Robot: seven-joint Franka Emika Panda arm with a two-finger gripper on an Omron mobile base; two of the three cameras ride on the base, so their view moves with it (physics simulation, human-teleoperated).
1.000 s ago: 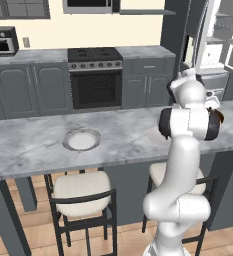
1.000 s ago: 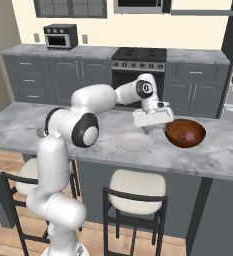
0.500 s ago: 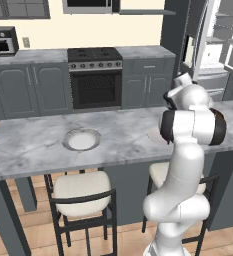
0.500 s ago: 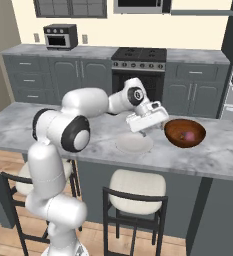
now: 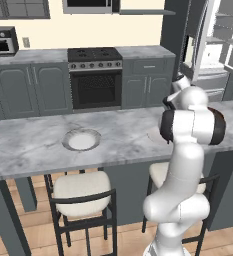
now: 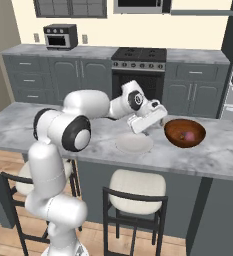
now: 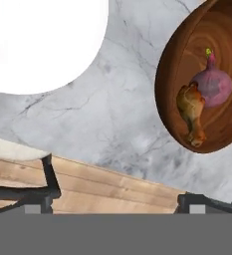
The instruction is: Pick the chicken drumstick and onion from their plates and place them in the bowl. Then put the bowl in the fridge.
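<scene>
The reddish-brown bowl (image 6: 184,133) stands on the marble island, right of the pale plate (image 6: 134,144). In the hand view the bowl (image 7: 179,55) holds the purple onion (image 7: 214,85), and the chicken drumstick (image 7: 191,112) lies against it. My gripper (image 6: 149,125) hovers open and empty over the counter between plate and bowl, just left of the bowl's rim. The pale plate (image 7: 43,40) is bare. The grey-rimmed plate (image 5: 81,139) lies bare further left. The fridge (image 5: 223,42) stands open at the far right, with white shelves showing.
Two stools (image 6: 135,185) are tucked under the island's near edge. Across the aisle stands a black oven range (image 5: 95,75) among grey cabinets. A toaster oven (image 6: 60,36) sits on the back counter. My own arm (image 5: 190,125) hides the bowl in the left base view.
The arm's elbow has swung round and dropped. The hand has drifted slightly left from the bowl's rim toward the pale plate. Its jaws have stayed open.
</scene>
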